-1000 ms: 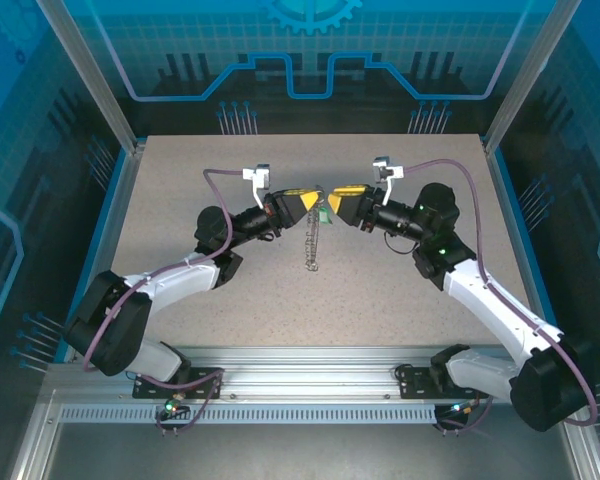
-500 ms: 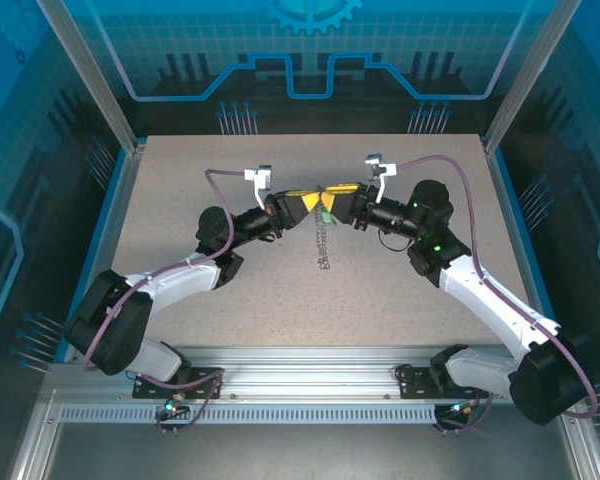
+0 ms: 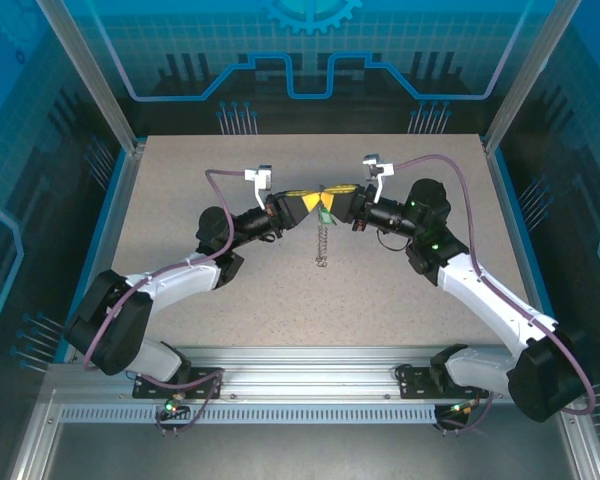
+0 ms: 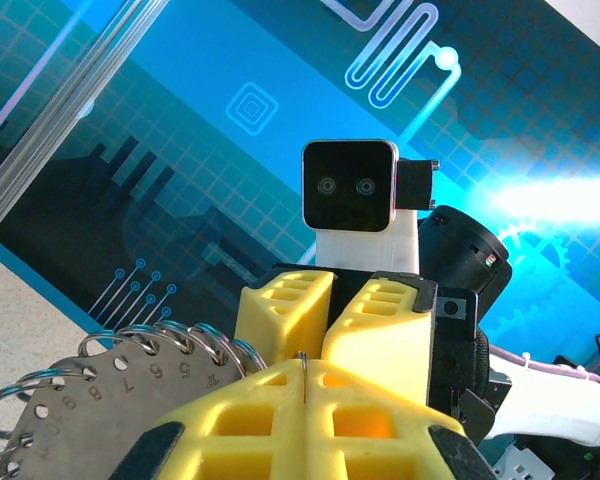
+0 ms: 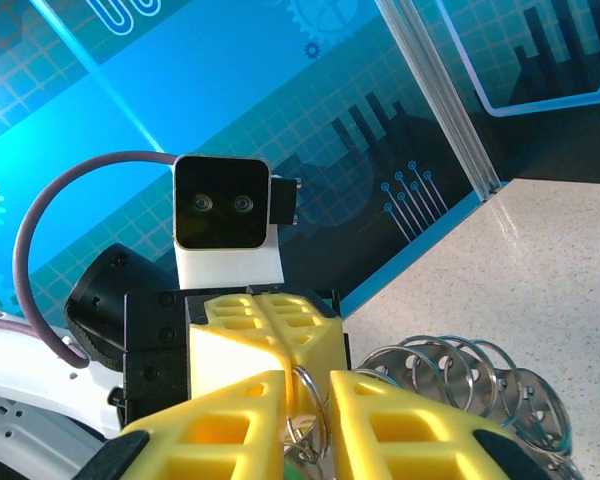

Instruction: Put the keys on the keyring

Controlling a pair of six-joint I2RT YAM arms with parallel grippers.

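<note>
Two ribbed yellow grippers meet tip to tip. The left gripper [image 4: 303, 370] pinches the thin, link-fringed keyring [image 3: 322, 243]. Whether the right gripper [image 5: 307, 385] grips anything cannot be told.

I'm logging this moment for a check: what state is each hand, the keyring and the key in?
left hand: shut on the keyring.
right hand: nearly closed on the keyring; grip unclear.
keyring: in the air, dangling below both hands.
key: hangs by the fingertips; threaded or not, unclear.
</note>
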